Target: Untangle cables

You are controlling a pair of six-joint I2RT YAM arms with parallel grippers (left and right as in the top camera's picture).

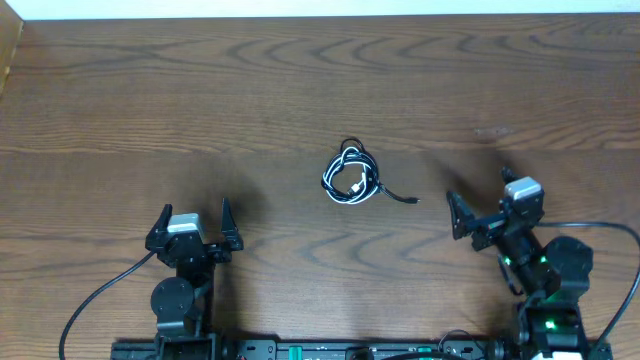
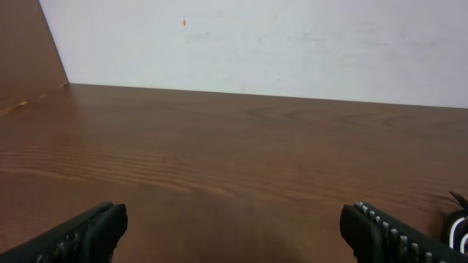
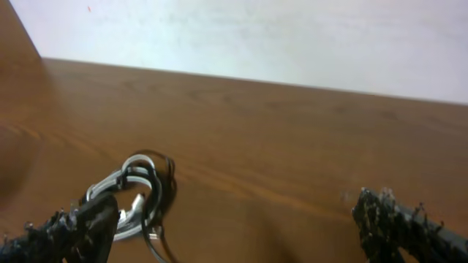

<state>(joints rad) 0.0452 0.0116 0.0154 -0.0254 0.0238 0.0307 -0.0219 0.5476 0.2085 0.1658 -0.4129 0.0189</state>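
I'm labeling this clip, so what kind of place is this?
Likely a robotics lab bench: a wooden table against a plain white wall, a left arm and right arm mounted at its edge, and one bundle of black and white cables.

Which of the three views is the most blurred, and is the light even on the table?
Right wrist: the most blurred; the cables and right fingers look soft. Left wrist: sharper wood grain, dark left fingers. Overhead: even light on the table, with only faint shadows.
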